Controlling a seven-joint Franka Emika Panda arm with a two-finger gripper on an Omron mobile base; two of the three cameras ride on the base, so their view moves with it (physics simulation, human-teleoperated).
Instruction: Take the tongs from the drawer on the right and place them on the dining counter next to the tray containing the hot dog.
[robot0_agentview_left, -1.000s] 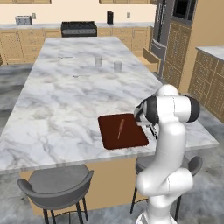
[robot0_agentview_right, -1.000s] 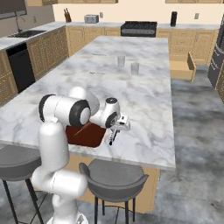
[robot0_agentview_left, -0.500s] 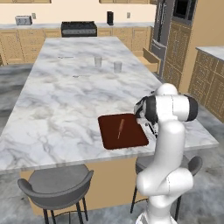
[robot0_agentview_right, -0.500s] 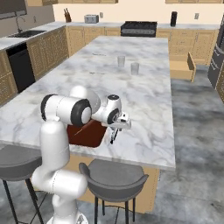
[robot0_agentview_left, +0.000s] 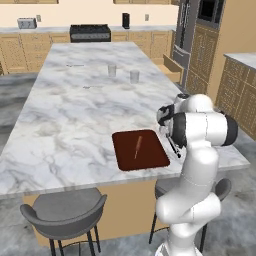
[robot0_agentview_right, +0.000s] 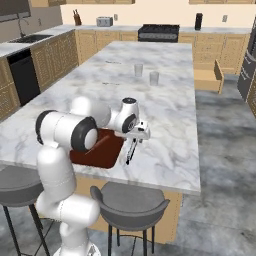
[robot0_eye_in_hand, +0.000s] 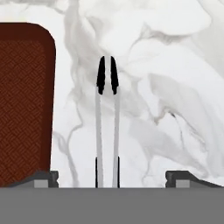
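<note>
Tongs (robot0_eye_in_hand: 107, 127) beside hot-dog tray (robot0_eye_in_hand: 24, 105)

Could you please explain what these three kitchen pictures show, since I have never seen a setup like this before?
This is a rendered kitchen with a white robot arm on a driving base. Two pictures come from cameras on the base, behind the arm to its left and right; the third looks along its hand.

The arm reaches over the dining counter, a long marble island. On it lies a dark red-brown tray holding a thin hot dog. Further back stand two small cups.

The end effector is open: its fingertips stand wide apart at the bottom of the hand view. Between them, the tongs lie flat on the marble beside the tray, apparently not gripped. In the right base view the tongs lie just past the tray's edge. Behind, the drawer stands open.
</note>
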